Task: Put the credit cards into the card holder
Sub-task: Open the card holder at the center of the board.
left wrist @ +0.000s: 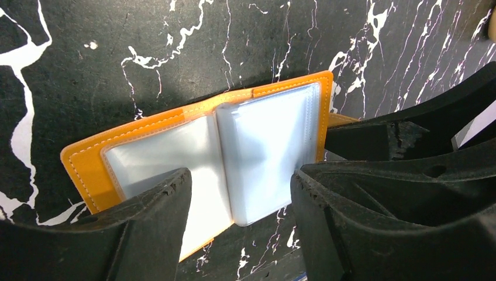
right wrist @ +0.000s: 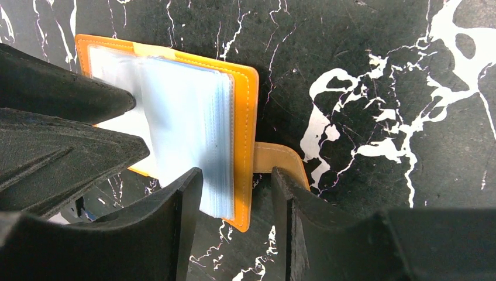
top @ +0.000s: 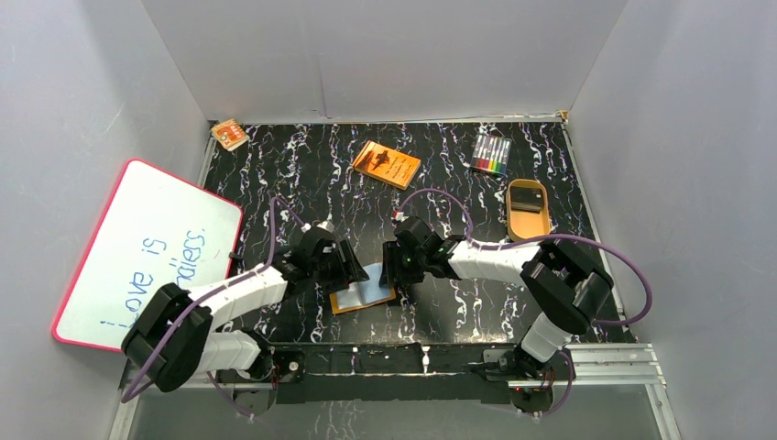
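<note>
We find the card holder (left wrist: pixel 263 134) lying open on the worktop (top: pixel 302 165), between both arms. The left gripper (left wrist: pixel 240 175) and right gripper (right wrist: pixel 237 172) straddle it, jaws apart, clamping nothing. We judge it light and floppy, its sleeves (right wrist: pixel 187 117) slick; the stitched leather border should give the firmest hold.

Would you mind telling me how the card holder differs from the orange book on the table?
The card holder lies open, pale pockets showing; the orange book is closed, black print on its cover. The card holder sits at the near side between the left gripper and right gripper; the orange book lies farther back, alone. Both have orange covers.
</note>
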### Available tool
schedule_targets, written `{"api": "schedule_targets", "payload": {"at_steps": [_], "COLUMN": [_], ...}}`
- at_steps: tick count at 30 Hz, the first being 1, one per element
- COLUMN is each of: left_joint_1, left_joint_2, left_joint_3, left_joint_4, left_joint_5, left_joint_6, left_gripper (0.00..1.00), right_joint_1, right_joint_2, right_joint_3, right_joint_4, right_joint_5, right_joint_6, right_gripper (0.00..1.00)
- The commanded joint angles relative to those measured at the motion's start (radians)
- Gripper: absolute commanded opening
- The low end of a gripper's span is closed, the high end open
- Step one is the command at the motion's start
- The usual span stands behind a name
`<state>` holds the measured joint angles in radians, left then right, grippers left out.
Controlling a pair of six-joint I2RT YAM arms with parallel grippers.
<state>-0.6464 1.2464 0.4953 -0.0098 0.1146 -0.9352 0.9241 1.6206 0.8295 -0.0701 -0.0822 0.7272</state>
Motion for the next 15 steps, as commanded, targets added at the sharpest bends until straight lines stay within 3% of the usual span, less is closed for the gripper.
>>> {"api": "schedule_targets", "payload": {"at_steps": [1, 10, 15], "left_joint_1": [-0.004, -0.004, -0.004], "left_joint_2": [0.056, 0.168, 0.197], "left_joint_3": [0.003, 0.031, 0.032], "left_joint_4": [-0.045, -0.024, -0.029], "left_joint_5": [-0.003, 0.02, 0.027], "left_joint_6": [0.019, 0.043, 0.056], "left_gripper": [0.6, 0.54, 0.41], "right_joint_1": [0.002, 0.005, 0.007], "right_joint_2": [0.026, 0.034, 0.038], "right_joint_3": [0.017, 0.017, 0.017], "right_joint_4": [0.011, 0.014, 0.015], "right_joint_5": [0.0, -0.008, -0.01], "right_joint_6": [-0.006, -0.002, 0.001], "right_gripper": [0.56, 0.54, 0.54]}}
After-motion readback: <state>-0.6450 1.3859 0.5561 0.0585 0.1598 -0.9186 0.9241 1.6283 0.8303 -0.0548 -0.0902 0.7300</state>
